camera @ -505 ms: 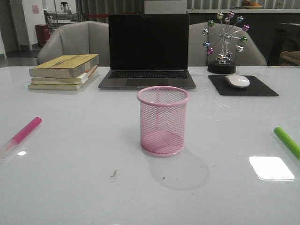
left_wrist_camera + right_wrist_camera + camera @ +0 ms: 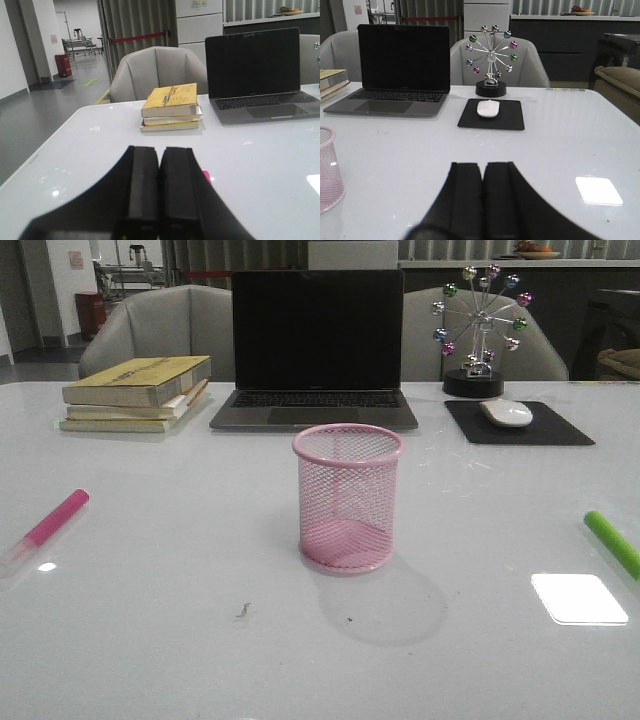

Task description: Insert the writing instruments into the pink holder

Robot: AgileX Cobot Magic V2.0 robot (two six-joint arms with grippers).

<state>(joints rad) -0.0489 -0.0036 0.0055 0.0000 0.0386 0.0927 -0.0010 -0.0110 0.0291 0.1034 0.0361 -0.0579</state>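
Nothing has shifted in the last half second, so insertion has not begun. The magenta marker [image 2: 46,526] lies far left, the empty pink holder [image 2: 347,496] centre, the green marker [image 2: 612,542] far right. The left gripper [image 2: 159,186] and right gripper [image 2: 483,196] are both slightly open.

Of the robot only its two grippers can be seen, each in its own wrist view. The left gripper [image 2: 159,192] has two matte black, block-shaped fingers with flat faces and a thin dark seam between them. The right gripper [image 2: 483,200] looks the same: black, squared fingers widening into a dark, blurred base.
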